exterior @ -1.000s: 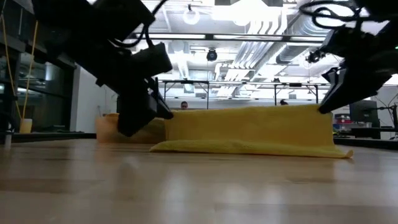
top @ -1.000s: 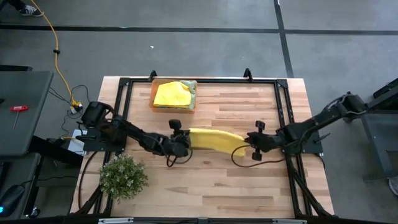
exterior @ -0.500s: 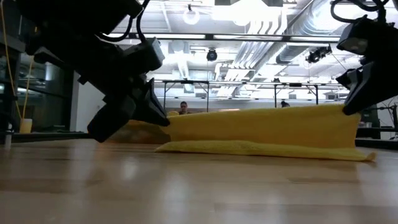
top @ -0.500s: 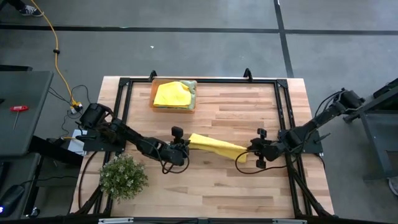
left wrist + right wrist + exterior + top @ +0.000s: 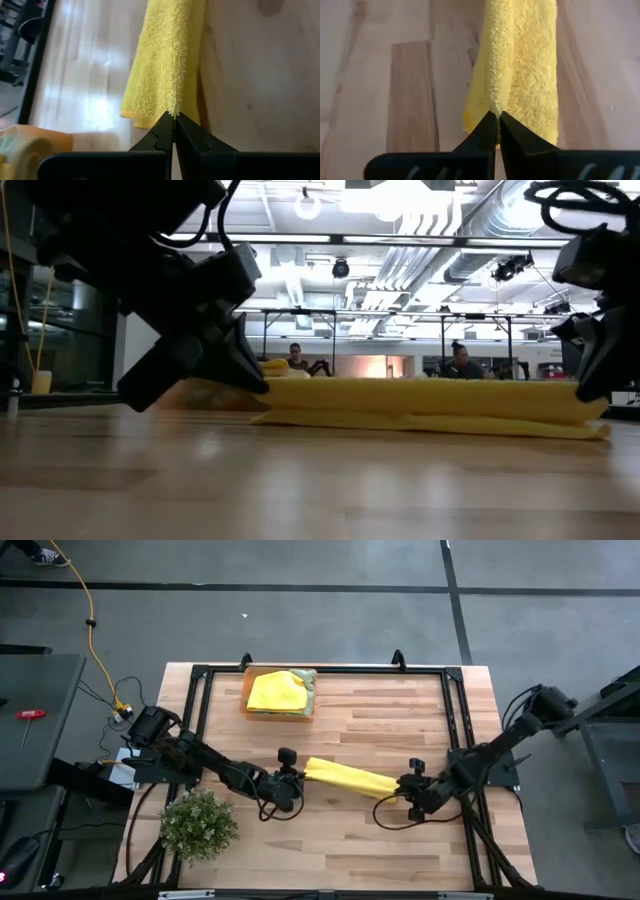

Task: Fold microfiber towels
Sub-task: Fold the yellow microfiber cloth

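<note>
Towel of folded yellow microfiber [image 5: 345, 777] low on wooden tabletop [image 5: 350, 840], left end effector [image 5: 293, 778] clenched on its 9 o'clock end, right end effector [image 5: 408, 791] clenched on its 3 o'clock end.

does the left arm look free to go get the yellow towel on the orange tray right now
Probably not yet: the left gripper is shut on the yellow towel mid-table. The path to the tray towel looks open otherwise.

1. A wooden plank table [image 5: 330, 840] is being framed by a black metal rail.
2. A folded yellow towel [image 5: 345, 778] is being carried near the table's middle, lying low on the planks.
3. An orange tray [image 5: 279, 715] is being supported near the far edge.
4. A bushy green plant [image 5: 198, 824] is being supported at the near left corner.
</note>
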